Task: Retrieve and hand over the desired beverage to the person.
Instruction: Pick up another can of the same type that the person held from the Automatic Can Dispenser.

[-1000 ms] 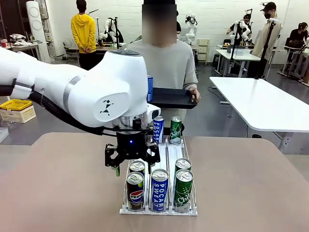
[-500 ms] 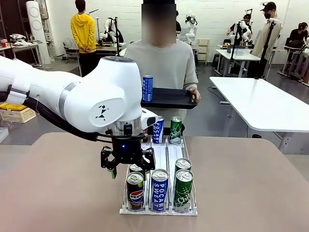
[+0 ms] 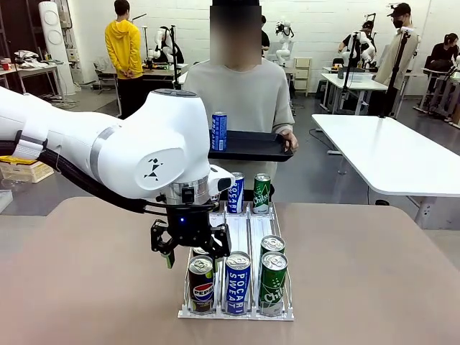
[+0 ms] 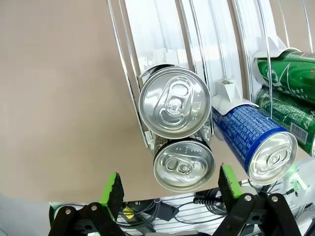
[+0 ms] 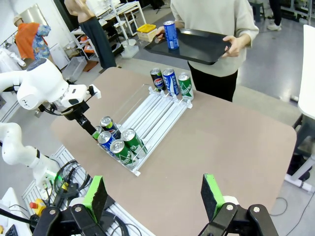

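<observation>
Matte beige-brown tabletop point(image 3: 374, 287), rounded corners. Directly on it: one white three-lane wire-and-plastic can rack point(image 3: 246, 224), midway between side edges, lengthwise, far end near the far edge, near end toward the robot-side edge.

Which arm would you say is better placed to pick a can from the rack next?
Left. The left gripper hangs open right above the Pepsi cans in the rack; the right gripper is open but high and far off.
</observation>
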`<state>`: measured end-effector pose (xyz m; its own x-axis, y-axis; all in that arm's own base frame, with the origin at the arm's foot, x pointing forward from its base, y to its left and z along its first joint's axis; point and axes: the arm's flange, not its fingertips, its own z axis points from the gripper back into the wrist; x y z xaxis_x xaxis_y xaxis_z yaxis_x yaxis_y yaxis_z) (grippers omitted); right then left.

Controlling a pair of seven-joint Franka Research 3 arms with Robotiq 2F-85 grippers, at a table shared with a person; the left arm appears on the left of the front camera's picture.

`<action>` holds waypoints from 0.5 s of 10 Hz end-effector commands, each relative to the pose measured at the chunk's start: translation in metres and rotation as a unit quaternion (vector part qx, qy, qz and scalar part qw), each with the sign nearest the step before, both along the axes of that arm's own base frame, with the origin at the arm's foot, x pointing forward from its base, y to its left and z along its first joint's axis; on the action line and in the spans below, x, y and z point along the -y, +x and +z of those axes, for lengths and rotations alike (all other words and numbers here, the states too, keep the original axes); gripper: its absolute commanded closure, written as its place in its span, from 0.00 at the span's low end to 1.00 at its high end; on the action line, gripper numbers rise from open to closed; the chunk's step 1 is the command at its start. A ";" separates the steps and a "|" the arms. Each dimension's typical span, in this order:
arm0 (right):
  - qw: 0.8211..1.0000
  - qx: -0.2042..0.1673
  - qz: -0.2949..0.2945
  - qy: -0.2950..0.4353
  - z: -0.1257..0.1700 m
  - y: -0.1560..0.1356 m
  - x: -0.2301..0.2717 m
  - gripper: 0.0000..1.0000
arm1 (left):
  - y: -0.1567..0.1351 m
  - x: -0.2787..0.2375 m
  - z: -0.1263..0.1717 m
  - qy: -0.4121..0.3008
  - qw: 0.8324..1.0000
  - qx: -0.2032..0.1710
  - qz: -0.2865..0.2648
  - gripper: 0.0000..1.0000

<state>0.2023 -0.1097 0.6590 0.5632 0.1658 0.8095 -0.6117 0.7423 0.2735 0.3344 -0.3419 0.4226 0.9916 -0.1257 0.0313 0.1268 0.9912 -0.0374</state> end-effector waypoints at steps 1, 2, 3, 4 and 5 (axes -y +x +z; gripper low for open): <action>1.000 0.006 0.017 0.011 -0.001 0.001 -0.001 0.00 | 0.004 0.005 -0.004 -0.014 1.000 -0.002 -0.001 0.00; 1.000 0.006 0.017 0.011 -0.001 0.001 -0.001 0.00 | 0.003 0.009 -0.005 -0.006 1.000 0.001 0.004 0.00; 1.000 0.006 0.017 0.011 -0.001 0.001 -0.001 0.00 | 0.005 0.010 -0.006 -0.003 1.000 0.003 0.005 0.00; 1.000 0.006 0.017 0.011 -0.001 0.001 -0.001 0.00 | 0.007 0.008 -0.006 -0.004 1.000 0.001 0.008 0.00; 1.000 0.006 0.017 0.011 -0.001 0.001 -0.001 0.00 | 0.005 0.009 -0.008 -0.006 1.000 0.001 0.010 0.00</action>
